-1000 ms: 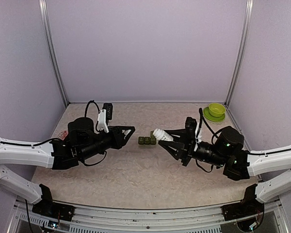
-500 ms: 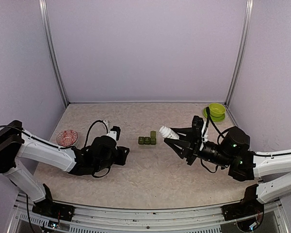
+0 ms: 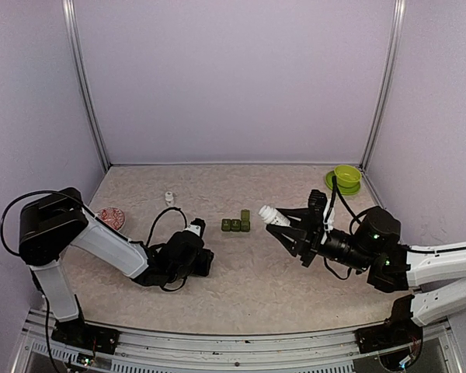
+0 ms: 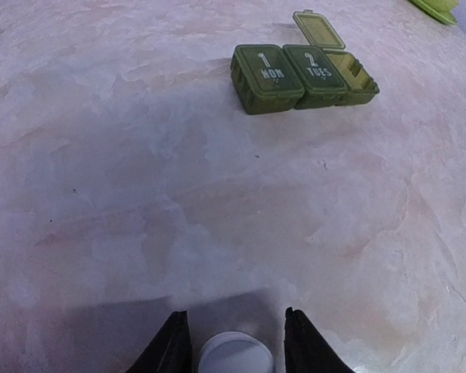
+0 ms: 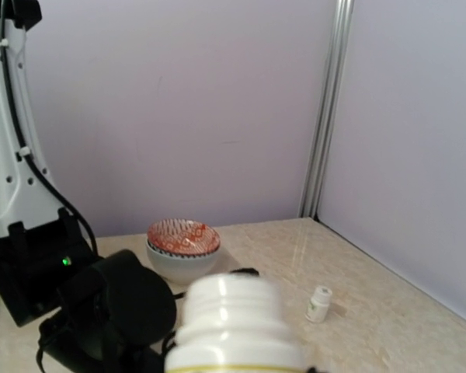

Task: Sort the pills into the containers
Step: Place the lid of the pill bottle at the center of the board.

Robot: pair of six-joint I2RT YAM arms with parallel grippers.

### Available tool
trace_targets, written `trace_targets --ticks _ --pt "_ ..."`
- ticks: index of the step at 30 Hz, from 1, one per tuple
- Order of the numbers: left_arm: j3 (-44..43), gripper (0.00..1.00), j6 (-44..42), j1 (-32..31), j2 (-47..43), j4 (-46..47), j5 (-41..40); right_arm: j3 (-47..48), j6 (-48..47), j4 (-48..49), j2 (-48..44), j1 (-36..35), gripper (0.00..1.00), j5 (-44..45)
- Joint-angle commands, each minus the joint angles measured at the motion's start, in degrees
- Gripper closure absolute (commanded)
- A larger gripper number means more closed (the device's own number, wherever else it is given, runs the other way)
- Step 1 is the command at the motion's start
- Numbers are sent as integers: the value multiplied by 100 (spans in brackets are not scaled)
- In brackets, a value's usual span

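The containers are a dark green strip of three compartments; the two marked MON and TUES are shut and the third lid stands open. From above, the containers lie mid-table. My left gripper rests low on the table, its jaws standing a little apart from a white cap that lies between them. My right gripper is shut on a white bottle, whose uncapped threaded neck shows at the bottom middle of the right wrist view. The bottle hovers to the right of the containers. No pills show.
A red-patterned bowl sits at the left, and a small white bottle stands behind my left arm. A lime-green bowl on a saucer is in the back right corner. Lilac walls close the back and sides.
My left arm swung down and lowered its gripper to the table, and its jaws widened off the white cap. My right gripper drifted slightly right with the bottle.
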State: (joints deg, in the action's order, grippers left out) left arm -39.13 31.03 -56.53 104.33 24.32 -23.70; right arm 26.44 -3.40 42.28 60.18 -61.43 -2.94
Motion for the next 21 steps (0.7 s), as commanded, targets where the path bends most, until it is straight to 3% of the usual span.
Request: trace_targets --ticks 1,8,17,21 --pt "-73 57 17 46 138 373 90 -128 37 123 -49 113 82 59" --pt "20 40 47 46 21 446 190 -249 170 347 58 347 82 -70" --pt "101 4 -12 336 -1035 158 453 -419 216 942 580 719 83 -202" --pt "91 1 -131 500 -1473 8 681 -403 242 1223 1049 879 83 -287"
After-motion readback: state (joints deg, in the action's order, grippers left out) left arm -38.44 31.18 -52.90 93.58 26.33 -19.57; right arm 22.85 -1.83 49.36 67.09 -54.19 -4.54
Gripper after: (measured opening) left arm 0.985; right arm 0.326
